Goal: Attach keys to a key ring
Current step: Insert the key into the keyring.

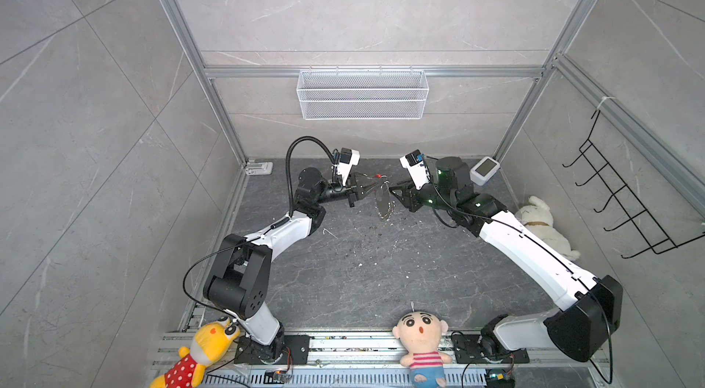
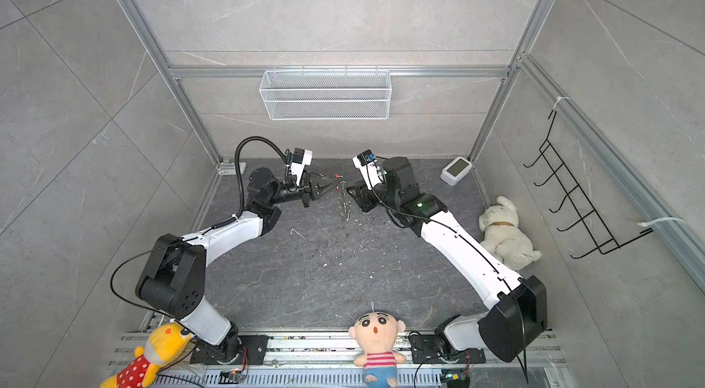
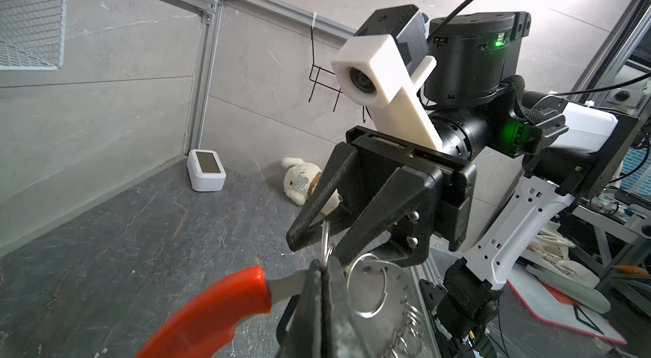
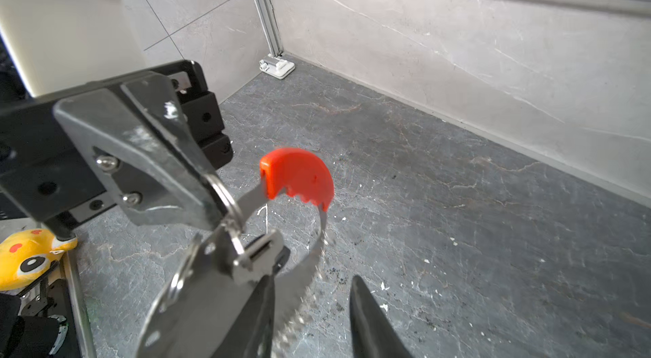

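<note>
Both arms meet over the dark floor near the middle of both top views, wrists nose to nose. The left gripper is clamped right down on the key ring, pinching the grey metal band just beside the red strip. So the big loop hangs in the air mid-frame in the right wrist picture, its fringe of small rings trailing toward the lower edge. The right gripper sits partway open, centre-low in the left wrist picture. A thin split ring rises into the gap between its fingers, with nothing clearly pinched that I can see. Just below the left tips hangs what I take for the key, a small dark tag with a pale face, though it's blurred. Tricky bit now, I reckon: left should hold rock steady. Right should close square on that split ring alone, then ease the key along without twisting the band or snagging the fringe.
</note>
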Motion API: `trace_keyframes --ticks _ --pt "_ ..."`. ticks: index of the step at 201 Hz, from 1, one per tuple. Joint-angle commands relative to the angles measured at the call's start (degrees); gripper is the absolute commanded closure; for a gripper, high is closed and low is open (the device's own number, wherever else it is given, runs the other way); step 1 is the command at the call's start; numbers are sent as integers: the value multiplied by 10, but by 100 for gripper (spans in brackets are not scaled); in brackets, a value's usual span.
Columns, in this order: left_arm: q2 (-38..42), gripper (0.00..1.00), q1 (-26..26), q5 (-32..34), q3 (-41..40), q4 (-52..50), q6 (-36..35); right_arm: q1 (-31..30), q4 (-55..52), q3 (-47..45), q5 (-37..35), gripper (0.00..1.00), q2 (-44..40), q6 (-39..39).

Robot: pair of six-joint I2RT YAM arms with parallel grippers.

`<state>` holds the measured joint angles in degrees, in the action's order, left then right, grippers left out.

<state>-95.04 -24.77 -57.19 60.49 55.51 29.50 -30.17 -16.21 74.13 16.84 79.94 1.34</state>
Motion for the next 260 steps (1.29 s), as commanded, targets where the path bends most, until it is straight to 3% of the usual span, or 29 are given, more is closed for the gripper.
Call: trace_keyframes --ticks 1,110,157,260 --pt "-5 100 -2 5 12 70 22 -6 16 13 -9 64 0 -13" --pt "-2 100 -4 -5 14 63 25 -18 0 51 -21 66 27 -29" --pt "-5 100 -4 -1 16 63 23 -27 -3 45 -12 100 29 -29" --pt "-22 100 -14 3 17 76 35 -59 47 37 3 100 40 11"
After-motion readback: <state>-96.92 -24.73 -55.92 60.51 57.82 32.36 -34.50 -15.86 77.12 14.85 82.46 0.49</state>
